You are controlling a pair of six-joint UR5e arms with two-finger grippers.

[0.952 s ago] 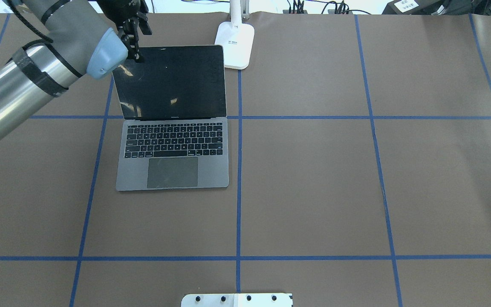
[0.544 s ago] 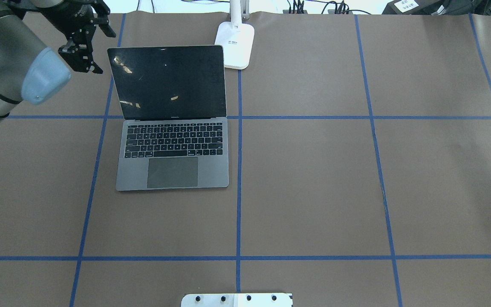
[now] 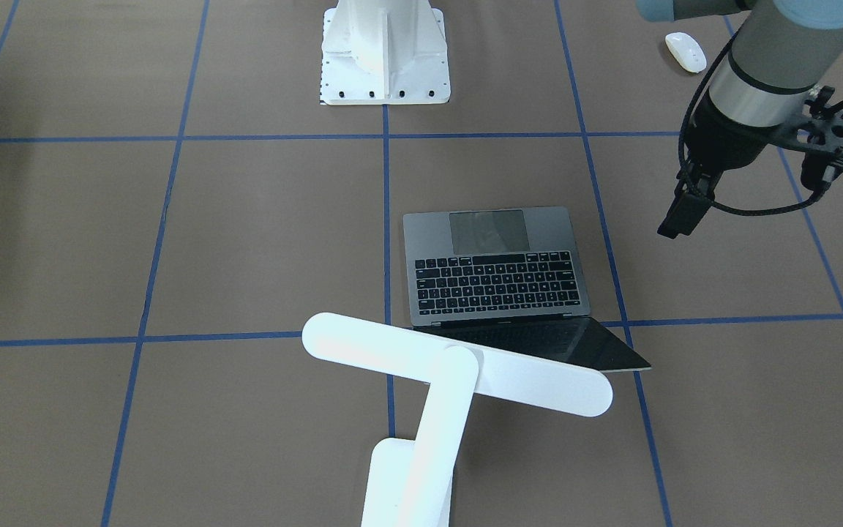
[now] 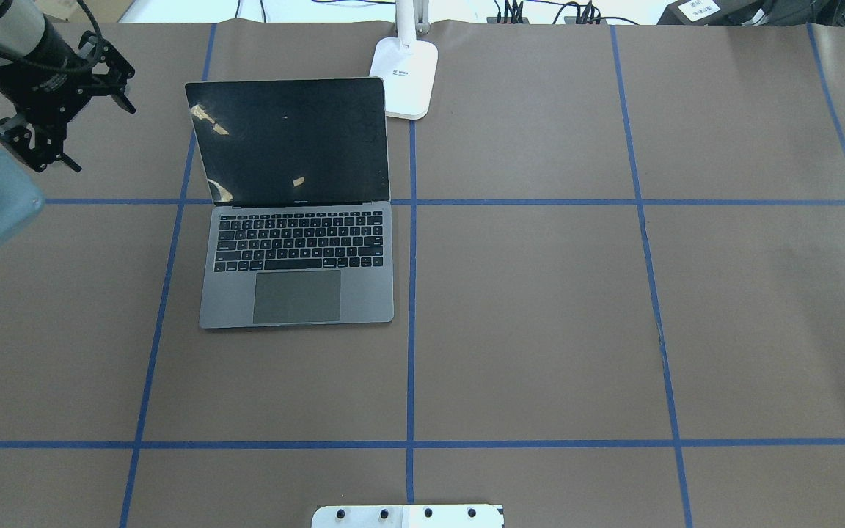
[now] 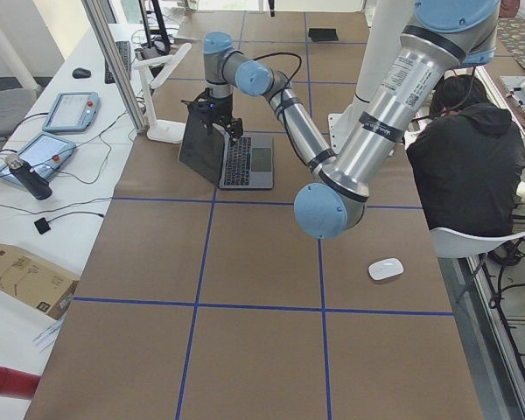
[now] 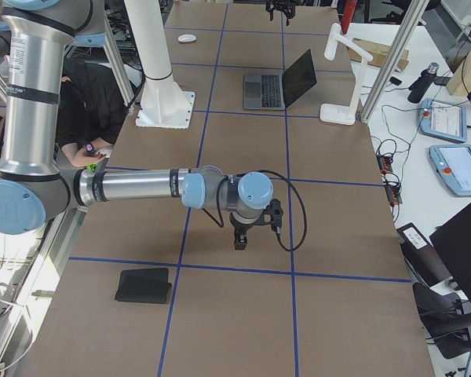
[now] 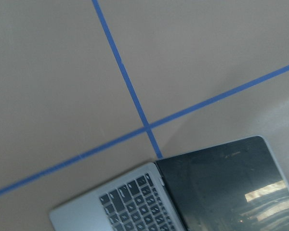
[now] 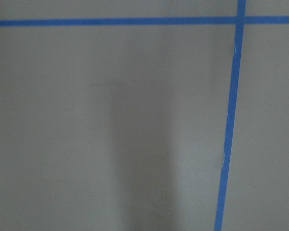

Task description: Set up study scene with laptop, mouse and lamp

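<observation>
Firstly, front-facing view: the open laptop [image 3: 495, 271] lies mid-table [image 3: 246, 241], its lid tilted back toward the lamp [image 3: 458, 364], whose bar head hides part of the lid's top edge. The left gripper [image 3: 676, 218] hangs pointing down off the laptop's left side, clear of it. Its fingers read as one dark bar, so whether they are spread or closed cannot be told. The mouse [image 3: 686, 52] lies near the robot's edge, left of the pedestal [image 3: 385, 51] and well apart from the gripper.

Overhead view: keyboard, trackpad and dark screen face the camera. The lamp's base [image 4: 408, 73] stands just beside the lid's far right corner. The left gripper sits beside the lid's left edge, not touching it. The mouse falls outside this frame.

Left view: the near arm reaches across to the laptop, and the mouse [image 5: 386, 269] lies alone on the near half of the table. A person [image 5: 468, 166] sits at the robot's side.

Right view: the right gripper [image 6: 239, 236] appears, pointing down at the table near a black pad [image 6: 144, 285], well apart from the laptop. The state of its fingers cannot be told.

Left wrist view: one hinge corner of the laptop, with keys and screen, lies just below a crossing of blue tape [image 7: 147, 126].

Right wrist view: bare table and tape only.
</observation>
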